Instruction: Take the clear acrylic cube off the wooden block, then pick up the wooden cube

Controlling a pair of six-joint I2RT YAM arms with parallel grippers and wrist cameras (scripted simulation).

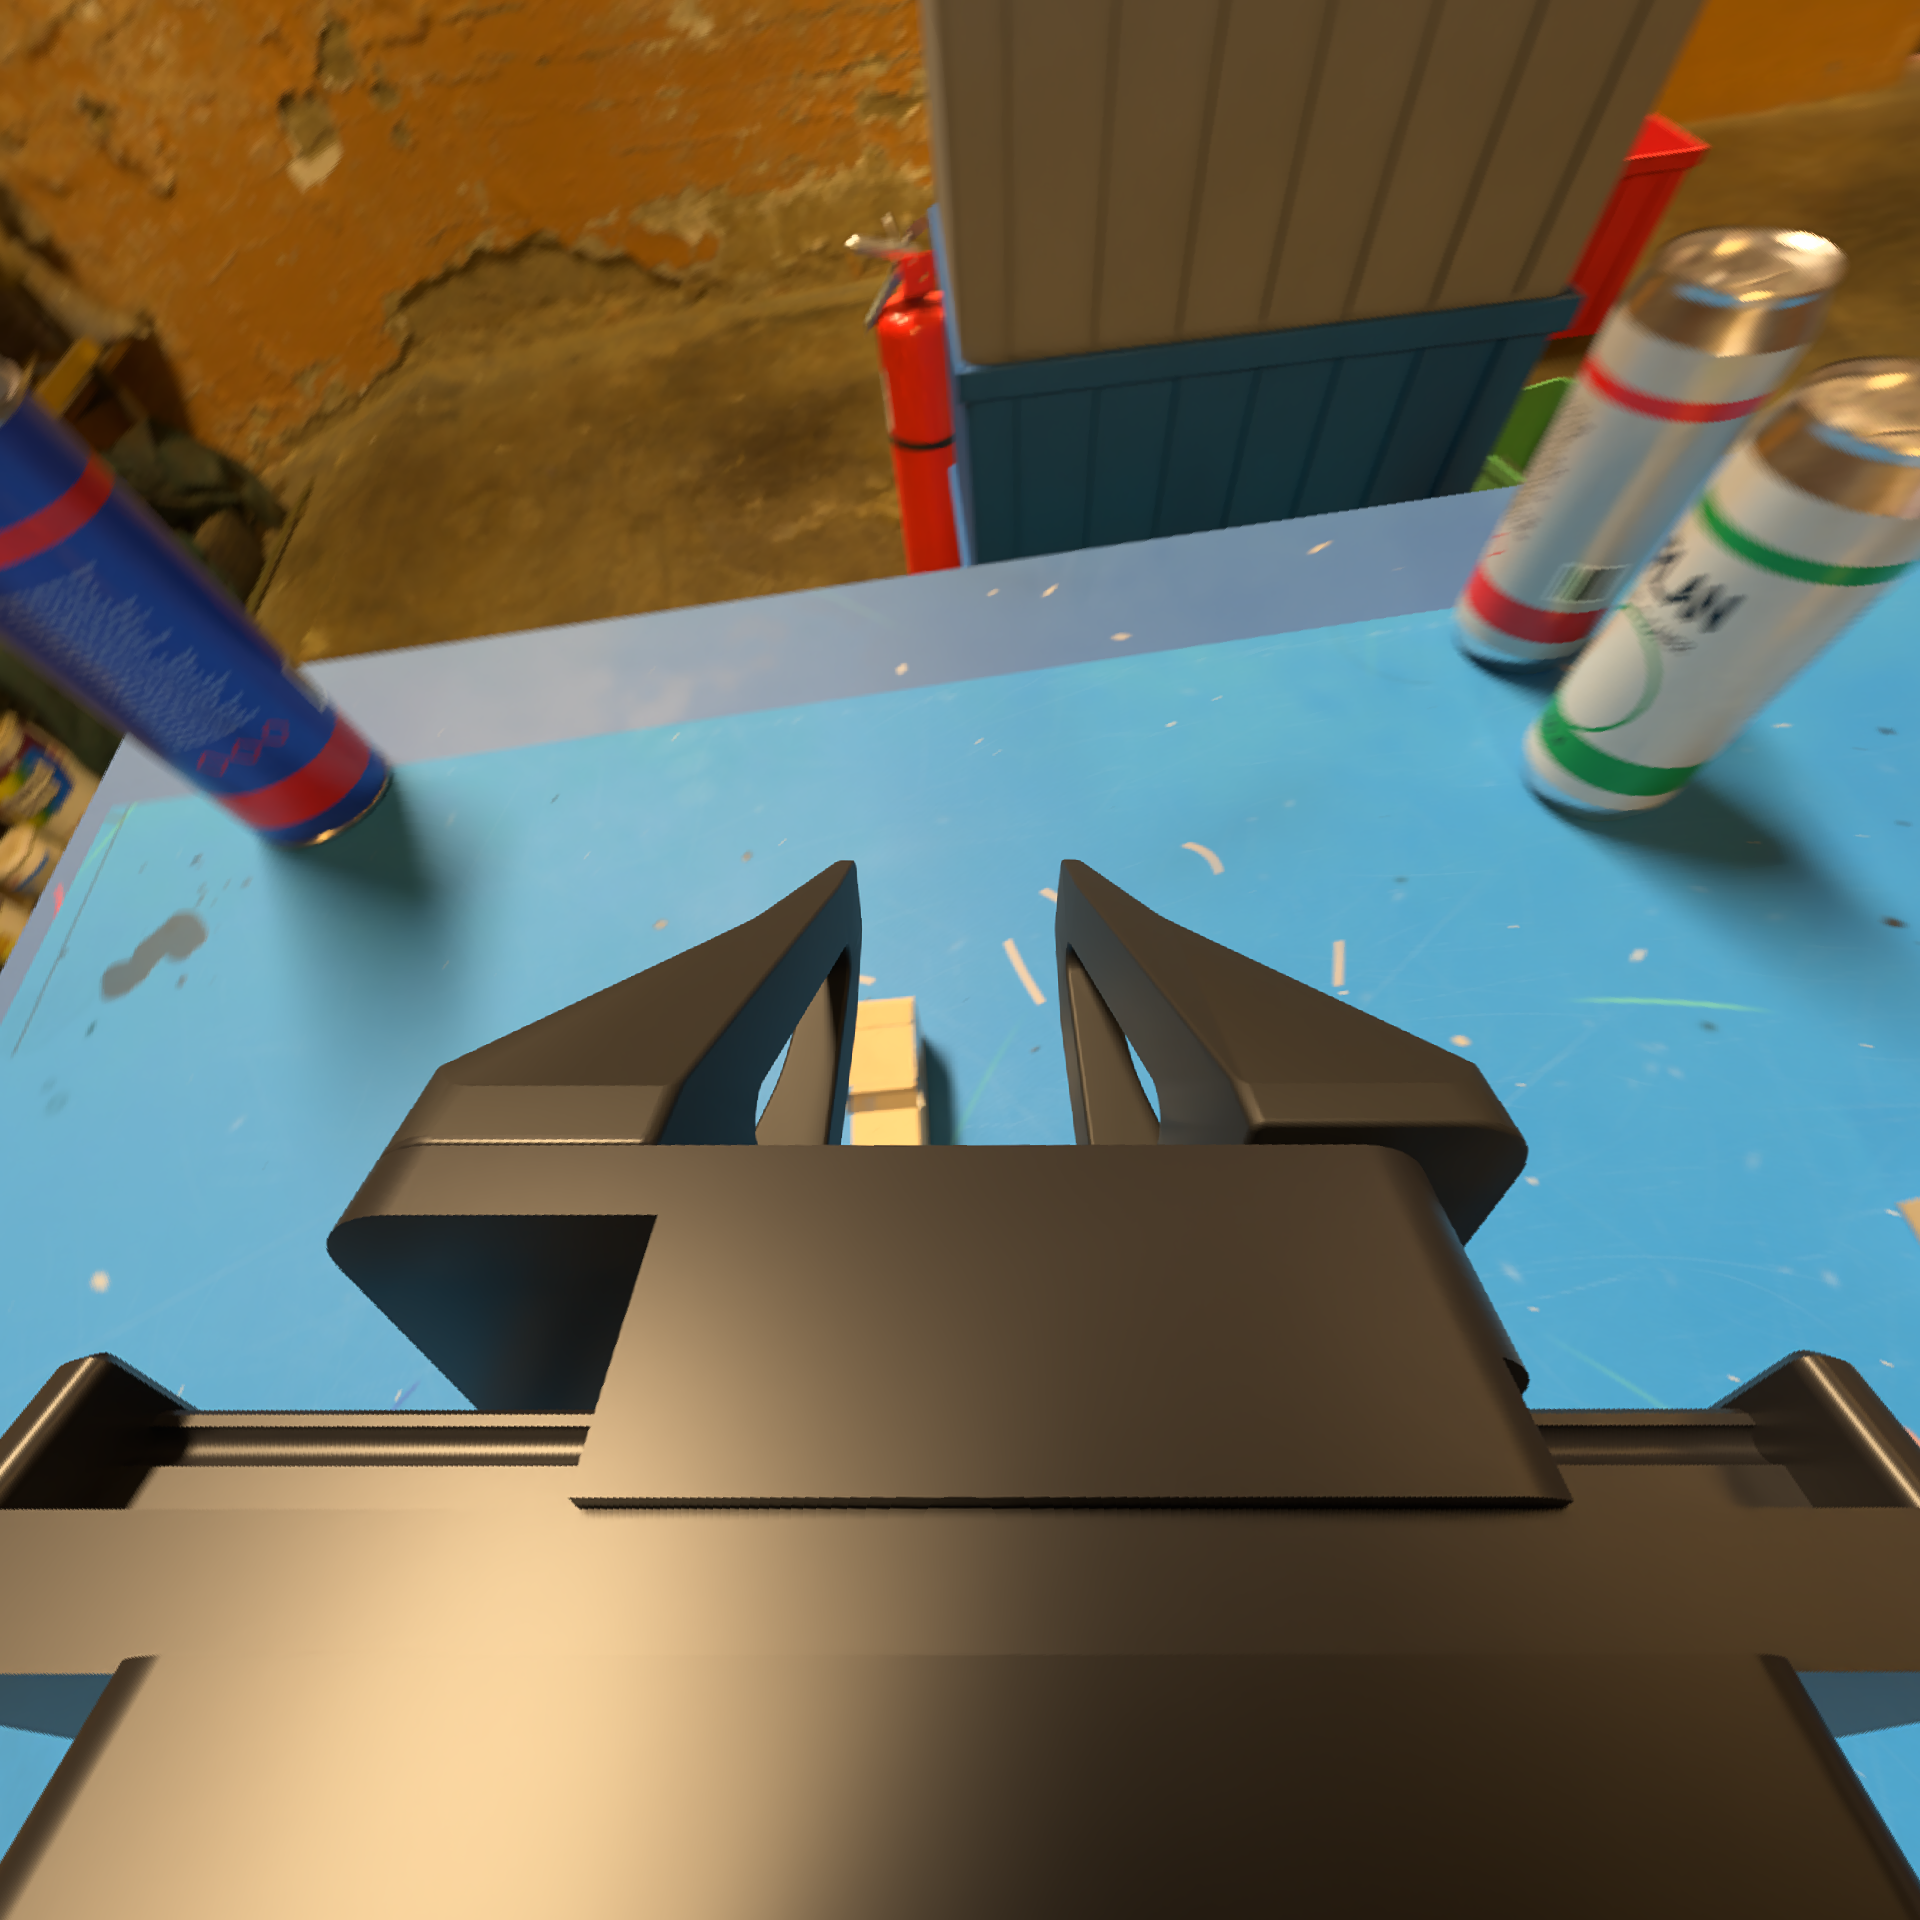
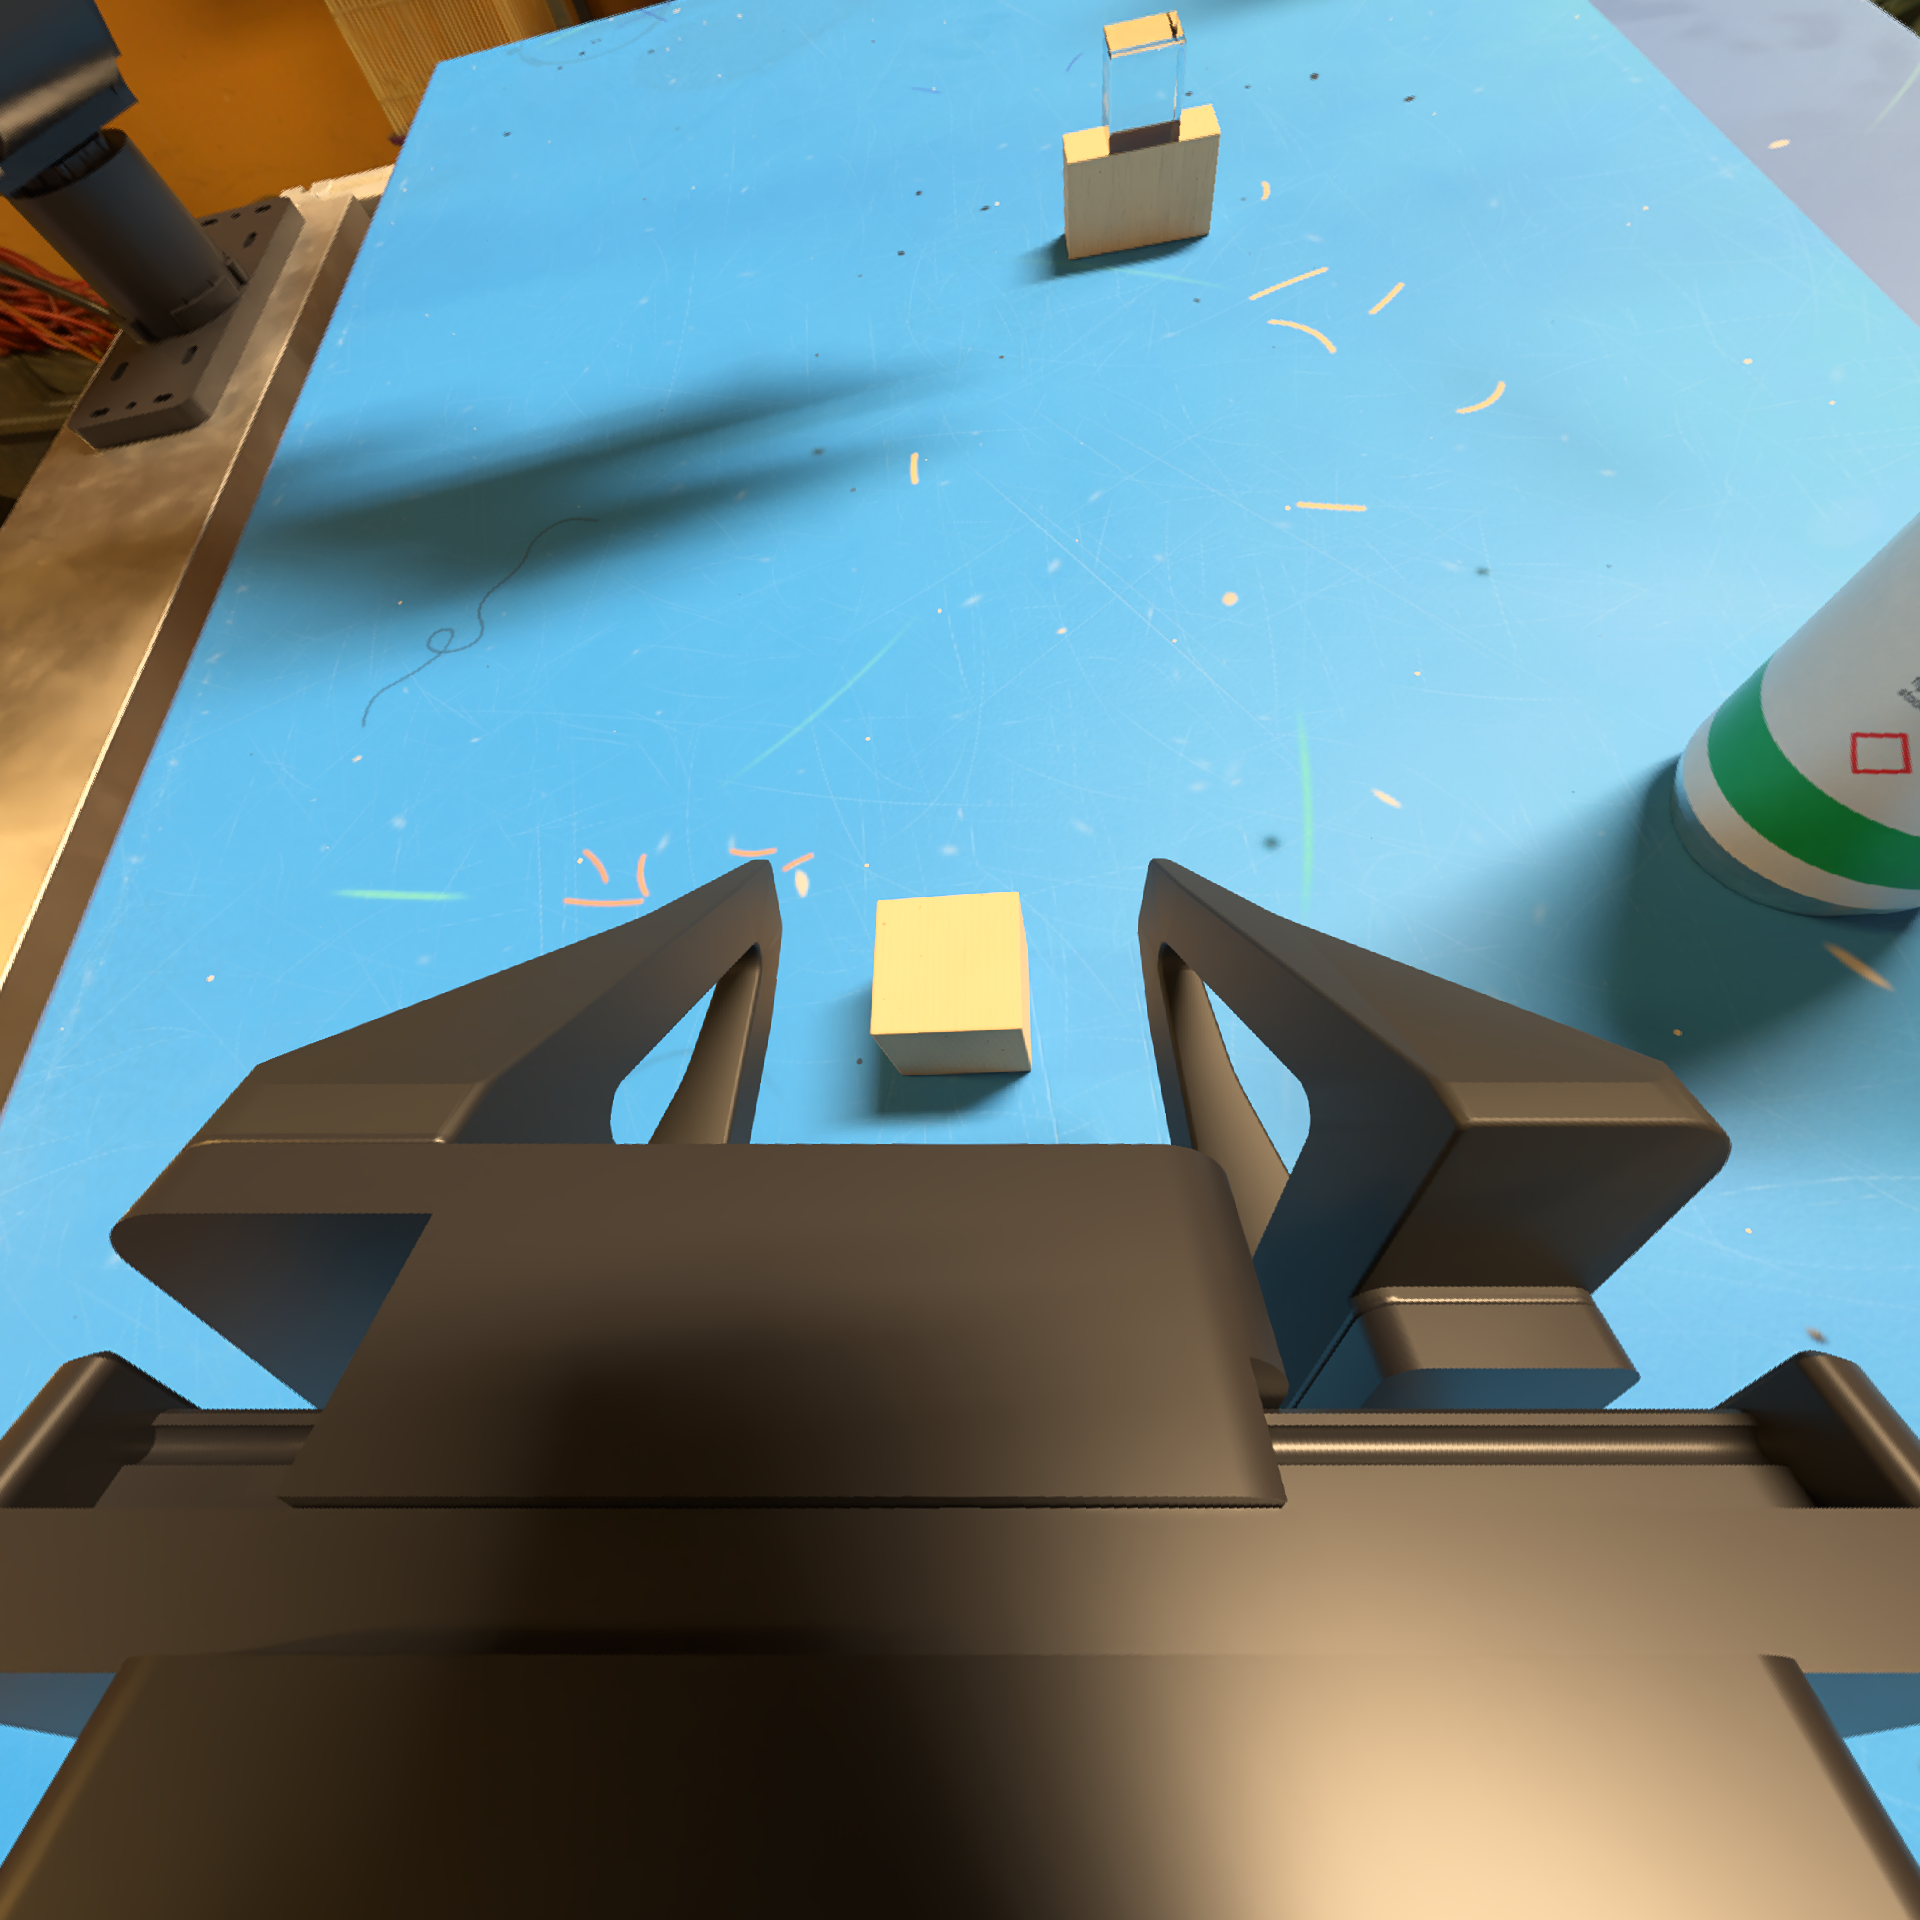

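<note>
Right tool (image 2: 958, 883): jaws apart, straddling your wooden cube (image 2: 951, 977) on the tabletop (image 2: 623, 623), ready to close. Clear acrylic cube (image 2: 1143, 78) sits atop the wooden block (image 2: 1138, 192), far ahead. Left tool (image 1: 958, 883): jaws apart, empty.

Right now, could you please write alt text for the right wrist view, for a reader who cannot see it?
The open right gripper hovers over a blue table, its fingers either side of a wooden cube without touching it. Farther off, a clear acrylic cube sits on a wooden block; a green-banded can stands at right.
</note>
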